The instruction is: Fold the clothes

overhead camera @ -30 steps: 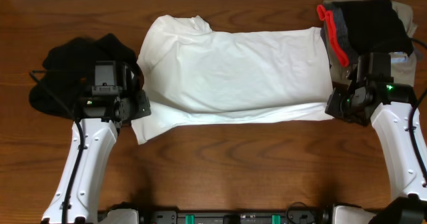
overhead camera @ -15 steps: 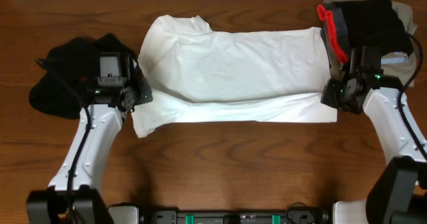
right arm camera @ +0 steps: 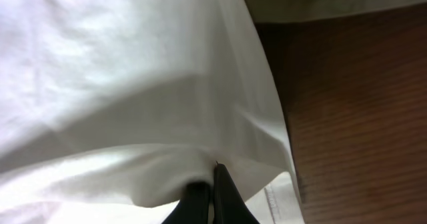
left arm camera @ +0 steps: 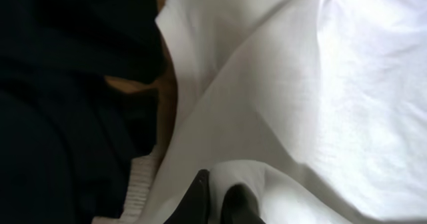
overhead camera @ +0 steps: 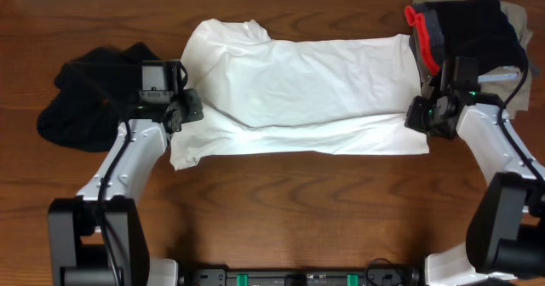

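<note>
The white T-shirt (overhead camera: 298, 86) lies spread across the middle of the table, its near part doubled over. My left gripper (overhead camera: 189, 111) is shut on a fold of the shirt's left edge; in the left wrist view white cloth (left arm camera: 300, 104) is pinched between the dark fingers (left arm camera: 197, 199). At the shirt's right edge, my right gripper (overhead camera: 417, 116) is shut on another fold of white cloth (right arm camera: 133, 84), which bunches at its fingertips (right arm camera: 227, 201). The black garment (overhead camera: 85, 99) lies crumpled at the far left, right beside the left gripper and partly under its arm, and shows again (left arm camera: 60, 84) in the left wrist view.
A pile at the back right corner holds a grey garment with red-orange trim (overhead camera: 423, 32), a black piece (overhead camera: 477, 26) and a khaki one (overhead camera: 516, 18), close behind the right gripper. Bare wooden table (overhead camera: 298, 201) runs along the front.
Both grippers have moved away from the front edge toward the back, carrying the shirt's near edge with them over the shirt. The strip of shirt in front of the fold has widened.
</note>
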Tool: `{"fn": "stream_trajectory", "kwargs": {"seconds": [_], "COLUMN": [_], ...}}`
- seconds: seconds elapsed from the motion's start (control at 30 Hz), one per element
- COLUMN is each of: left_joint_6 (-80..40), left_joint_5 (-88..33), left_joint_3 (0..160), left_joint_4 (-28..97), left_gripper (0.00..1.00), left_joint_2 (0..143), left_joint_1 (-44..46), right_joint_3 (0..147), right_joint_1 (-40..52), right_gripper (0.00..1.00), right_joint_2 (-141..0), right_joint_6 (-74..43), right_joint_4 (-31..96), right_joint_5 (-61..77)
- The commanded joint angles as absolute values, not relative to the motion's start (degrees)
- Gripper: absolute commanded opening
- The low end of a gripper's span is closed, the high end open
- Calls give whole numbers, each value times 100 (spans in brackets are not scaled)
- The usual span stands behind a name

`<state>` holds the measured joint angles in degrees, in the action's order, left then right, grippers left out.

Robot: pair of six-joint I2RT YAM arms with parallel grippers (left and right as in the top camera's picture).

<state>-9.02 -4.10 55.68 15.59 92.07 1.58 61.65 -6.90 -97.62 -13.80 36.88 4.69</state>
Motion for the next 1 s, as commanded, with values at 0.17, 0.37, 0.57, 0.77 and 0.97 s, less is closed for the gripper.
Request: {"fn": "stream_trajectory", "kwargs": {"seconds": [0.17,0.37,0.57,0.77,0.97], "left_joint_6": [-884,-607,-598,-840,-1243], "left_joint_5": [-342,-342,-344,-338,-338], "left_joint_3": [5561,5736,6058,6075,5719], "left_joint_4": [1317,1295,2338,4191,5004], "left_gripper": [77,98,98,98,98], "left_joint_2": [9441,9317,9004,8803,8796], "left_joint_1": [233,233,233,220,156], "right_joint_3": [6160,6346,6893,7120,6958], "right_joint_1": [-733,-733,-720,-670,-674], "right_gripper": [45,60,64,64,64], "right_joint_2": [-9900,-9843,-9603,-9406,-9406], "right_joint_6": [-1304,-1297,-1103,-1035,-952], "right_joint_4": [3551,3688,4521,5551,5850], "right_joint_5": [499,659,799,790,676]}}
